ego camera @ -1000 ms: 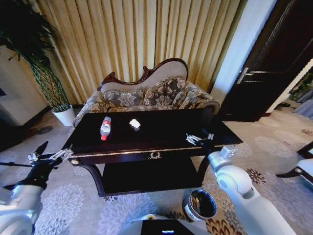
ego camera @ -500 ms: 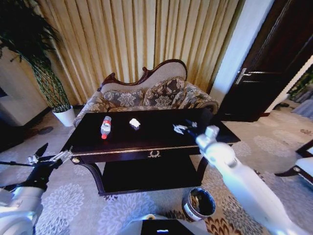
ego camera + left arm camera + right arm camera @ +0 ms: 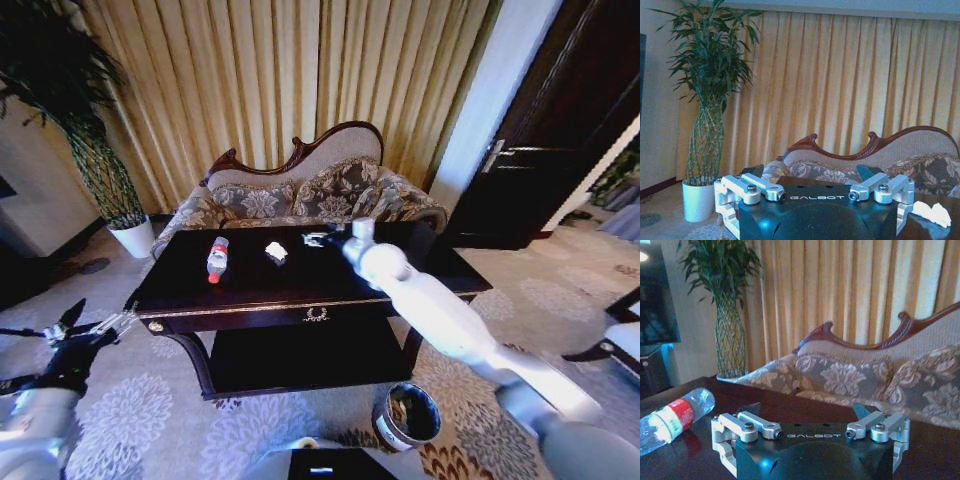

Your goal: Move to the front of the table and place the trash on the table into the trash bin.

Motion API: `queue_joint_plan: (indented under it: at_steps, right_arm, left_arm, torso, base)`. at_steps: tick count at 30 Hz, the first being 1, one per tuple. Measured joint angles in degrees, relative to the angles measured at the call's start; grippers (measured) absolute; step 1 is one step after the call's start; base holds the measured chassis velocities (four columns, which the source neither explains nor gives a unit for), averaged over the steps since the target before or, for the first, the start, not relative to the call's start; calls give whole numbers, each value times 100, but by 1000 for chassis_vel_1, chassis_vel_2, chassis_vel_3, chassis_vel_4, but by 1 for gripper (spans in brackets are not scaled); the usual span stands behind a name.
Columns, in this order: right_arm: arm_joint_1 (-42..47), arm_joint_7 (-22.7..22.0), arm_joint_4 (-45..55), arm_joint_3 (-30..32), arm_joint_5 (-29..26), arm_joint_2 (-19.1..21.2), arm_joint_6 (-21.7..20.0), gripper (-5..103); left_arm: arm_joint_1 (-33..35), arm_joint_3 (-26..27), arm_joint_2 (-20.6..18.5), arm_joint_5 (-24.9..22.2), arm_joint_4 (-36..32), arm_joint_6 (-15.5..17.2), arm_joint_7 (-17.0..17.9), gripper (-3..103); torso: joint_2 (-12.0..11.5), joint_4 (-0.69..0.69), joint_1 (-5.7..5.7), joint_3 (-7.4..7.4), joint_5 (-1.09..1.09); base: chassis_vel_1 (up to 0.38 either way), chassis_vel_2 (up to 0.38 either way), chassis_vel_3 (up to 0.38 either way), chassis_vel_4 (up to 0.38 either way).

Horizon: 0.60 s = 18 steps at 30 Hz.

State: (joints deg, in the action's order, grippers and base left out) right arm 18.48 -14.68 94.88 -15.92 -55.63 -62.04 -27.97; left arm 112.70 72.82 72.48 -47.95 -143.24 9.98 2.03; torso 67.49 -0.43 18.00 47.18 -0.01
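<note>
Dark glossy counter (image 3: pixel 300 280) before sofa (image 3: pixel 310 195), right gripper (image 3: pixel 318 239) fingers spread and empty just beside white paper (image 3: pixel 276 253), bottle (image 3: pixel 215 259) farther left, bin (image 3: pixel 408 418) on floor, left gripper (image 3: pixel 85 328) spread, raised beside counter.

Table (image 3: pixel 250 290): dark-brown glossy wood, gold trim line, gold emblem on the front apron.
Bottle (image 3: pixel 215 259): clear plastic, red label, red cap.
Crumpled paper (image 3: pixel 276 253): white.
Trash bin (image 3: pixel 407 417): dark body, shiny metal rim.
Sofa (image 3: pixel 300 200): grey-beige floral upholstery, dark reddish carved wooden frame.
Curtains (image 3: pixel 300 80): golden yellow, vertical pleats.
Plant (image 3: pixel 75 110): green leaves, lattice-woven stems; white pot (image 3: pixel 133 238).
Carpet (image 3: pixel 140 420): beige with pale floral medallions.
Door (image 3: pixel 560 120): dark brown.
Right arm (image 3: pixel 440 320): white casing.
Grippers' bodies: black, silver metal fittings.
</note>
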Motion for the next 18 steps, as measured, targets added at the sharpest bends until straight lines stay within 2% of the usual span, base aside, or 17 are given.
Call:
queue_joint_plan:
  at_steps: [4,8,18]
  right_arm:
    - [-60,-161,-209,-149,-25,-296,-114,100]
    - [-133,-479,-835,-324,6,-807,-267,100]
    - [-134,-642,-1373,-388,16,-1291,-315,100]
  left_arm:
    - [-1,4,70,15,0,6,7,100]
    - [8,11,174,42,0,5,-18,100]
    - [-6,-8,282,-2,0,3,-25,100]
  torso:
    - [0,-1,0,-1,0]
    - [0,0,0,0,0]
    - [0,0,-1,-1,0]
  base:
    - [0,0,0,0]
    - [0,0,0,0]
    - [0,0,0,0]
